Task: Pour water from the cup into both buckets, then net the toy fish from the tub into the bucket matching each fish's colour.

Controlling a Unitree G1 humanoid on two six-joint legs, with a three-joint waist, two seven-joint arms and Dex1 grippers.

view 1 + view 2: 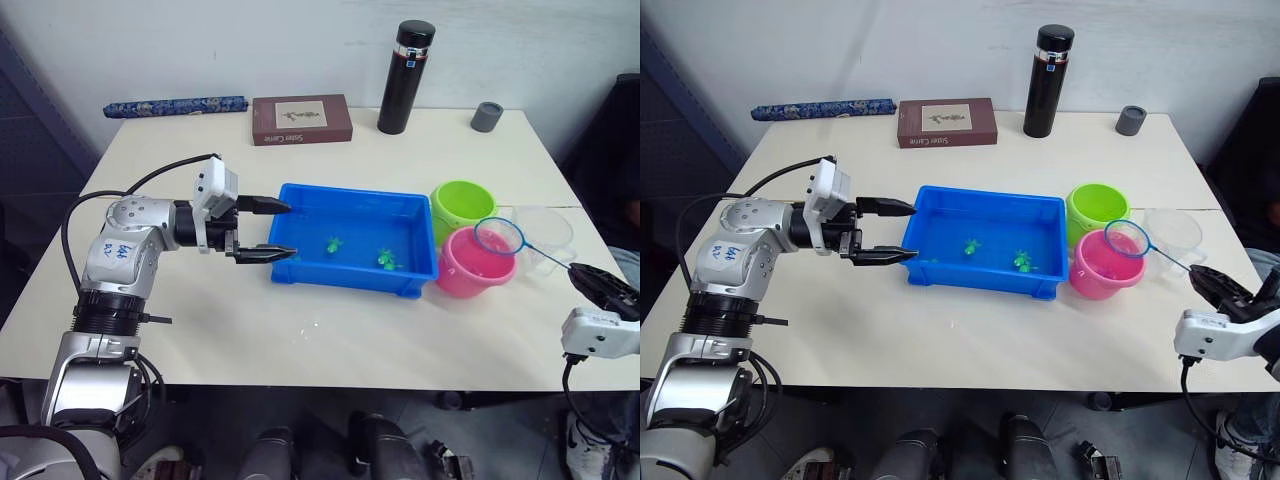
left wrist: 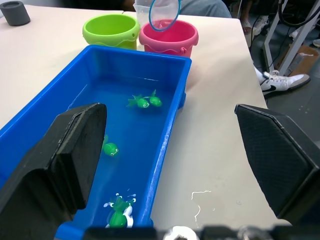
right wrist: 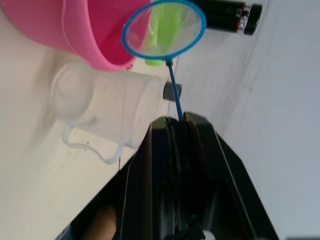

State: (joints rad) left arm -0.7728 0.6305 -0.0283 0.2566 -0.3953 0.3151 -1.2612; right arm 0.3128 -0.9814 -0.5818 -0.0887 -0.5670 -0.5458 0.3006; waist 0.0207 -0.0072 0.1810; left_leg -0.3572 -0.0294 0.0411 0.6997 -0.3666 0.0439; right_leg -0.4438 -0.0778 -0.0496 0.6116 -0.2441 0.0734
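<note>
The blue tub (image 1: 300, 268) sits mid-table holding water and several small green toy fish (image 2: 144, 101). My left gripper (image 1: 290, 231) is open, its two fingers reaching level over the tub's left end wall. To the tub's right stand the lime green bucket (image 1: 463, 205) and, nearer, the pink bucket (image 1: 468, 275). The clear cup (image 1: 545, 232) stands just right of them. My right gripper (image 1: 600, 285) is shut on the net's thin handle. The net's blue hoop (image 1: 499, 237) hovers over the pink bucket's far right rim, and its mesh (image 3: 164, 29) looks empty.
A black flask (image 1: 405, 78), a small grey cup (image 1: 488, 116), a brown book (image 1: 301, 119) and a blue patterned roll (image 1: 176, 105) line the table's far edge. Water drops (image 2: 200, 197) lie on the table near the tub's left end.
</note>
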